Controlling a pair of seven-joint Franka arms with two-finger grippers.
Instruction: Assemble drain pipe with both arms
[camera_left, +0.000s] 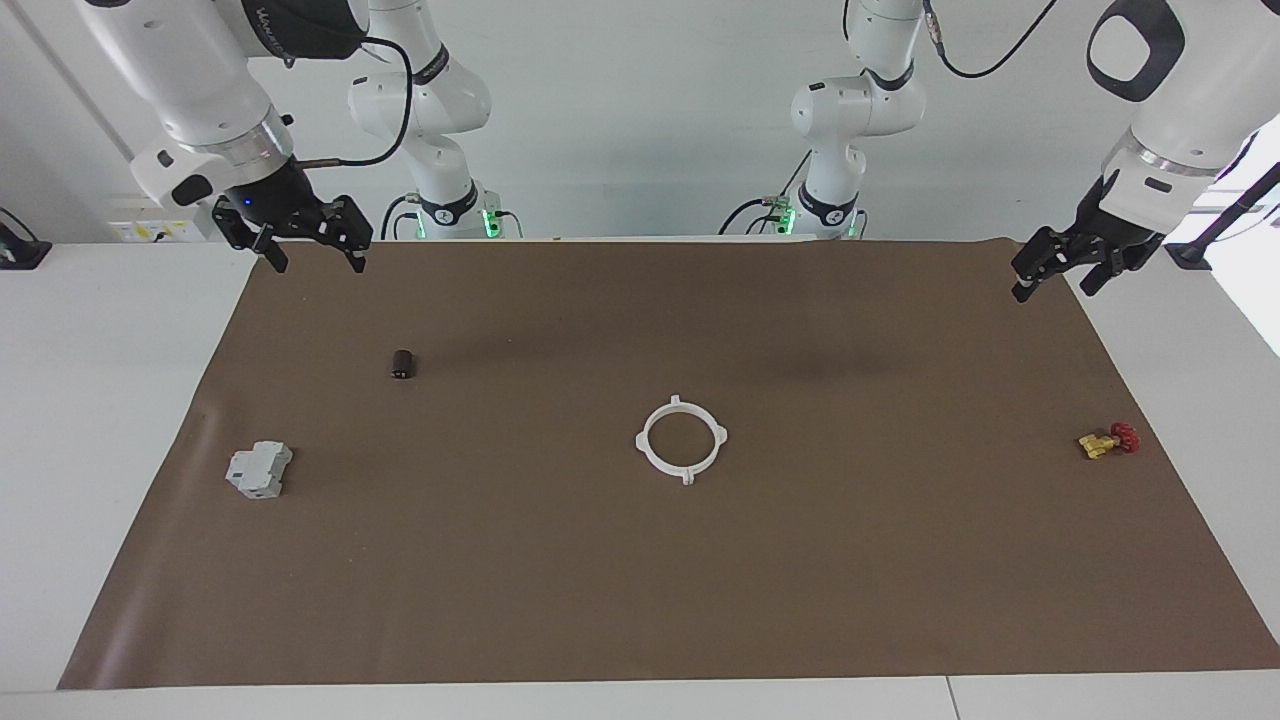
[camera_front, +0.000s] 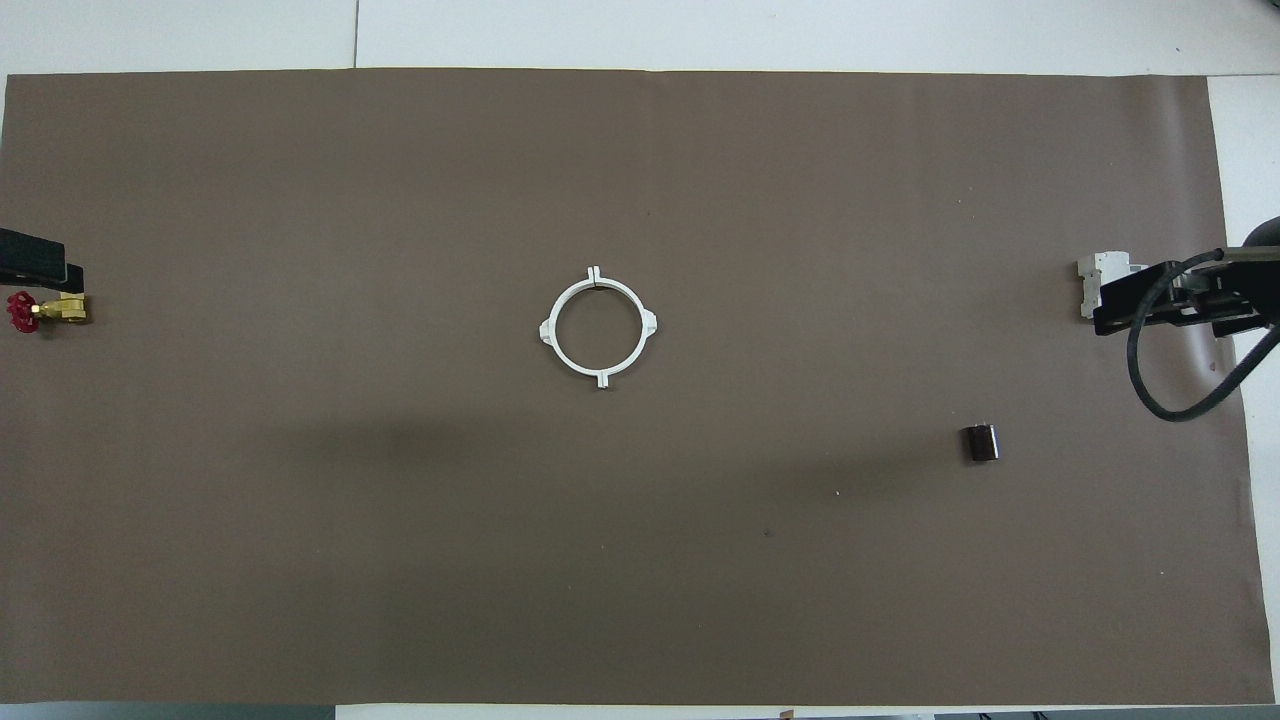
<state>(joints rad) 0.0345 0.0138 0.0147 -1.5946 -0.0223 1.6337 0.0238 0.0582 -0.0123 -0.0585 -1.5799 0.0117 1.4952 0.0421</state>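
Note:
The drain pipe (camera_left: 681, 440) lies as one joined flat white ring with small outer tabs in the middle of the brown mat; it also shows in the overhead view (camera_front: 597, 326). My right gripper (camera_left: 315, 262) hangs open and empty above the mat's short side, at the right arm's end. My left gripper (camera_left: 1055, 285) hangs open and empty above the mat's short side at the left arm's end. Both are well apart from the ring.
A grey blocky box (camera_left: 259, 470) lies at the right arm's end, partly covered by that arm's black hand in the overhead view. A small dark cylinder (camera_left: 403, 363) lies nearer to the robots than the box. A brass valve with a red handle (camera_left: 1108, 441) lies at the left arm's end.

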